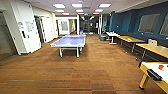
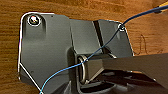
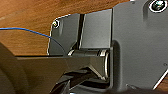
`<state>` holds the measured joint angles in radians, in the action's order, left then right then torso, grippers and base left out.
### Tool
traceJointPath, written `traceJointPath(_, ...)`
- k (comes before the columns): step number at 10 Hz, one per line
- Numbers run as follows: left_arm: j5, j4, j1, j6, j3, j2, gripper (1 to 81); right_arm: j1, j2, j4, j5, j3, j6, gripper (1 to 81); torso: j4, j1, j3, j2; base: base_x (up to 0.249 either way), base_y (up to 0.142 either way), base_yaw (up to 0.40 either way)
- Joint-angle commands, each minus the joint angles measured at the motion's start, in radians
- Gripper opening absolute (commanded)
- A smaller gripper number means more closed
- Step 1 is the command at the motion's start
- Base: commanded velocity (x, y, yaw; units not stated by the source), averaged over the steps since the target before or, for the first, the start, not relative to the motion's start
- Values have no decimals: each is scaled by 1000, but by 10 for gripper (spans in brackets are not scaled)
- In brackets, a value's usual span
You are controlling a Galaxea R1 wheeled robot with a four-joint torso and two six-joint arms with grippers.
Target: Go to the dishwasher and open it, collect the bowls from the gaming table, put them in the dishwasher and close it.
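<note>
Office recreation lounge. Evidence: table-tennis table at centre on wood-plank floor; yellow-topped tables along the teal right wall; panel ceiling lights; glazed corridor doors far; yellow-edged gaming table near right.

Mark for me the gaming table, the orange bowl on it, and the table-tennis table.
gaming table [image 1: 144,65]: head view, yellowish near corner edge.
orange bowl [image 1: 161,67]: head view, centre of the orange patch on the white top.
table-tennis table [image 1: 68,41]: head view, middle of its blue top.
</note>
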<state>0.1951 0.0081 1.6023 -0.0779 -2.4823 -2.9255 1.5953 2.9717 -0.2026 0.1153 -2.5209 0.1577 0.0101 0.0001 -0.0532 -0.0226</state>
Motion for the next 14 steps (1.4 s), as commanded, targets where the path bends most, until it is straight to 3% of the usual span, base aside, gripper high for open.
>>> traceJointPath(1, -48, 0, -37, 0, 8, 3, 811, -40, 3, -15, -42, 10, -1, 811, 0, 0, 0, 0, 0, 0, 0)
traceJointPath(9, -49, 0, -37, 0, 8, 3, 811, -40, 3, -20, -42, 10, -1, 811, 0, 0, 0, 0, 0, 0, 223)
traceJointPath(11, -51, 1, -37, 0, 8, 5, 811, -40, 3, -20, -42, 10, -1, 811, 0, 0, 0, 0, 0, 0, -48)
traceJointPath(14, -54, 12, -37, -2, 8, 2, 811, -39, 3, -20, -42, 10, -3, 811, 0, 0, 0, 0, 0, 0, -358)
